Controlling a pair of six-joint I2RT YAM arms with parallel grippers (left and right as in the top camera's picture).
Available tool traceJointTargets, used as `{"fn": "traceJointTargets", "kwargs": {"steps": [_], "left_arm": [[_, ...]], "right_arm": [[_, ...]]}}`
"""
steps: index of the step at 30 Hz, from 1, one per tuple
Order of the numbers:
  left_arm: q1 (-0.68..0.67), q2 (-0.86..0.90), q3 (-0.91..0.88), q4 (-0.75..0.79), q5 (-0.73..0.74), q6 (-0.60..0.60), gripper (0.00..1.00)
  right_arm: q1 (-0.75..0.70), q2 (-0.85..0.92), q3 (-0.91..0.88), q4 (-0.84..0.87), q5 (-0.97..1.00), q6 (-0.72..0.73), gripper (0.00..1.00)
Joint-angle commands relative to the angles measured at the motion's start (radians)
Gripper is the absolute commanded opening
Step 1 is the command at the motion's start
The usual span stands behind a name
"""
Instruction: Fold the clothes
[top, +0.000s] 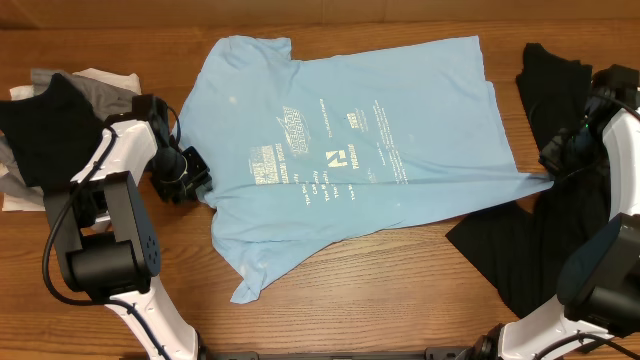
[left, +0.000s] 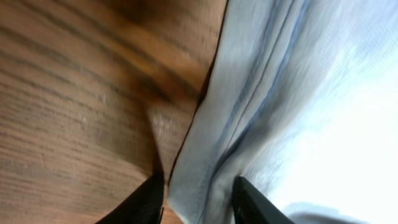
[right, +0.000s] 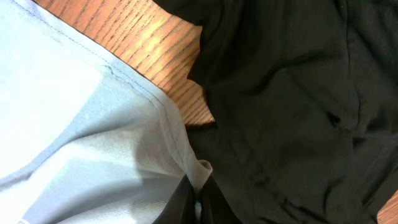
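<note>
The light-blue T-shirt (top: 420, 90) lies spread flat across the table, small white print facing up. My left gripper (top: 197, 178) is at the shirt's left edge. In the left wrist view its black fingers stand apart, open, with the shirt's folded edge (left: 205, 149) between them at the left gripper (left: 198, 178). My right gripper (top: 553, 165) is at the shirt's right lower corner. The right wrist view shows the right gripper (right: 198, 190) shut on the shirt's hem (right: 186, 149), pinching a small bunch of cloth.
A black garment (top: 560, 240) lies crumpled at the right, under and beside the right gripper, and fills much of the right wrist view as dark cloth (right: 292, 93). At the far left is a pile of black (top: 45, 130), grey (top: 100, 90) and white (top: 20, 190) clothes.
</note>
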Motion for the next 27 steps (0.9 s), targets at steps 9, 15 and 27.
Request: {"fn": "traceJointTargets", "kwargs": {"steps": [9, 15, 27], "left_arm": [[0.038, -0.078, -0.016, -0.08, -0.153, -0.091, 0.43], [0.032, -0.078, -0.018, -0.086, -0.152, -0.111, 0.43], [-0.038, -0.078, -0.216, 0.182, 0.037, -0.076, 0.45]], "right_arm": [[0.0, -0.003, 0.0, -0.003, 0.01, -0.01, 0.04], [0.0, -0.003, 0.0, -0.003, 0.01, -0.01, 0.04], [0.0, -0.003, 0.0, -0.014, 0.01, -0.01, 0.04]]}}
